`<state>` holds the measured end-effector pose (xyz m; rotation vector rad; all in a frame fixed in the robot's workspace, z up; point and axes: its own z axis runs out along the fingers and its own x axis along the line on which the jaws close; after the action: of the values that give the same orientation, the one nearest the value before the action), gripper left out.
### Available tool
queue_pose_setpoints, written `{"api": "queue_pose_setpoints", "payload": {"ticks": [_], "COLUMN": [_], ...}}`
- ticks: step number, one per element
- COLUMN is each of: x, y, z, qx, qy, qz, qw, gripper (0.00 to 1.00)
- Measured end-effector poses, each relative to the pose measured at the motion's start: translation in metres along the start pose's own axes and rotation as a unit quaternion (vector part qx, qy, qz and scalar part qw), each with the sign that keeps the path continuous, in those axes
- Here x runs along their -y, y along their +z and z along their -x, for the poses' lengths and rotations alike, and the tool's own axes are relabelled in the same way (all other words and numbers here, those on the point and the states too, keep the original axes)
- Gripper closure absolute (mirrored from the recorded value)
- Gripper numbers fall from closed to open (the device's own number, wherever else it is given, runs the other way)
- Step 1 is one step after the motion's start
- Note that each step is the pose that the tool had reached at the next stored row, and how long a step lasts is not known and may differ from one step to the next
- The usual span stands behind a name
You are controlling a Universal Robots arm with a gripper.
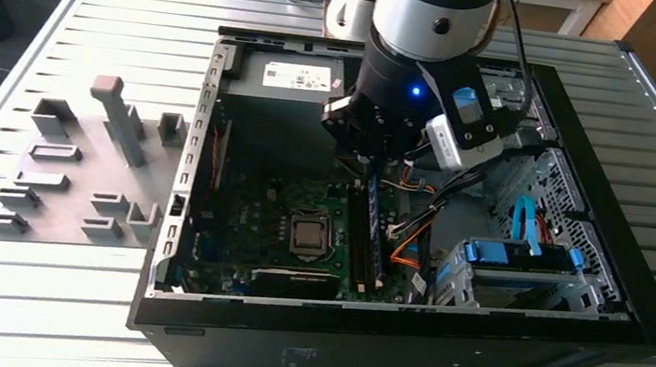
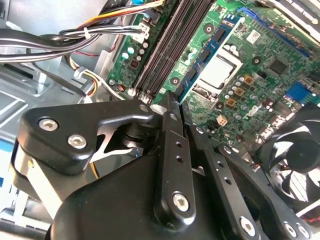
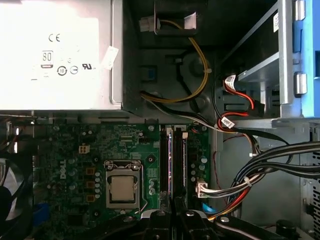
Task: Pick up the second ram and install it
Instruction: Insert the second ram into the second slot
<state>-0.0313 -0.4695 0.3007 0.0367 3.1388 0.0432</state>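
Note:
The second ram is a thin blue-green stick standing on edge along the memory slots of the motherboard, beside the processor socket. In the second wrist view the second ram shows its dark chips. In the first wrist view the second ram is seen edge-on between the black slots. My gripper hangs over the stick's end nearest the power supply. Its black fingers are drawn together at that end, in both wrist views, gripper and gripper. Whether the stick is seated in its slot cannot be told.
The open black computer case lies on a slatted metal table. Inside it are a power supply, the processor socket, cable bundles, a fan and blue drive-bay clips. A grey parts fixture sits at the exterior view's left.

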Motion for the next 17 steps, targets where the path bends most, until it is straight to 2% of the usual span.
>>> {"api": "queue_pose_setpoints", "payload": {"ticks": [9,11,17], "x": [0.0017,0.0051,0.0055], "y": [0.0157,0.0169,0.0180], "z": [0.0010,0.0010,0.0016], "qx": [-0.0001,0.0000,0.0000], "qy": [0.000,0.000,0.000], "qz": [-0.0001,-0.0001,0.0000], "qw": [1.0000,1.0000,1.0000], "gripper": [0.86,0.86,0.86]}}
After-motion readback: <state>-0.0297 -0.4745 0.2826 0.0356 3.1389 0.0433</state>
